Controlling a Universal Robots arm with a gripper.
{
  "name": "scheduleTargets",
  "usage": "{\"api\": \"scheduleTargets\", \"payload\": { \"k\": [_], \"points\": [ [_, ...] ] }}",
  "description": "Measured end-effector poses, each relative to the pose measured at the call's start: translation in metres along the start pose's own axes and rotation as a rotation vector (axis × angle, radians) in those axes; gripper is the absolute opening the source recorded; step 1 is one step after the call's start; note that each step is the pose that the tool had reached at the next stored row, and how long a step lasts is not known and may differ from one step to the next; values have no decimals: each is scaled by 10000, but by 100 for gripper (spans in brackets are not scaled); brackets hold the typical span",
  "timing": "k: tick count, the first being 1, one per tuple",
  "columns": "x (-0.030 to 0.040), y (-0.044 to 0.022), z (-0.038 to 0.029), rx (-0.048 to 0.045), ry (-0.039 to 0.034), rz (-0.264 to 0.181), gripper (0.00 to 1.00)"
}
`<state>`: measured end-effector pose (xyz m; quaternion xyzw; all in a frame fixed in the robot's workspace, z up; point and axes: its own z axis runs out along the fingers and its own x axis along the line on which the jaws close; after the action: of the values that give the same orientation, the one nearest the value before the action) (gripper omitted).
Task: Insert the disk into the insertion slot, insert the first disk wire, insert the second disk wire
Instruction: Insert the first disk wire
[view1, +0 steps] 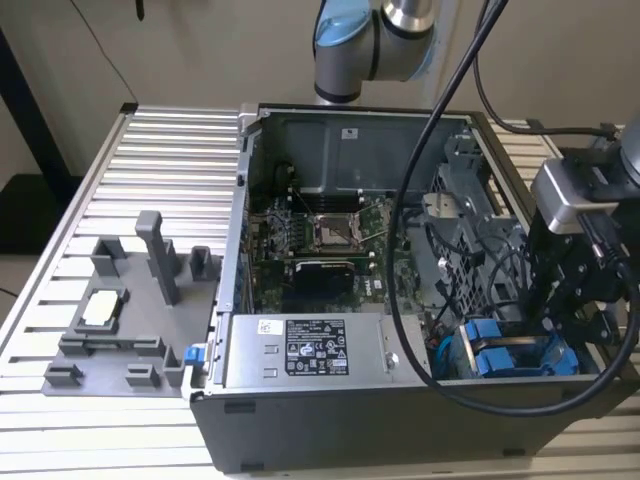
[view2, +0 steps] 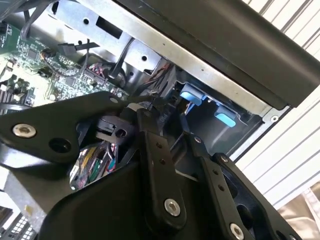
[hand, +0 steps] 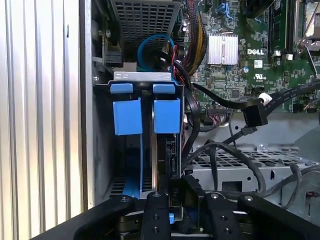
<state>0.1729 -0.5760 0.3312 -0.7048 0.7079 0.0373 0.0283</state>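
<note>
It was a robotics lab: an open grey metal computer case (view1: 300, 435) sat on a ribbed aluminium bench (view1: 165, 150), under a silver-blue robot arm (view1: 365, 40).

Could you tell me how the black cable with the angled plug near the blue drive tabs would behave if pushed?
The black cable probably flops: it sags in loose curves, so a push would likely bend it aside. Its plug looks rigid and hangs unplugged, so it may swing rather than resist.
</note>
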Motion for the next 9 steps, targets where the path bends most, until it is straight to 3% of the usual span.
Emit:
{"api": "scheduleTargets", "payload": {
  "k": [3,9],
  "points": [
    [-10,1,-100,0,-1,0,27],
    [-34,5,-364,-1,0,0,27]
  ]
}}
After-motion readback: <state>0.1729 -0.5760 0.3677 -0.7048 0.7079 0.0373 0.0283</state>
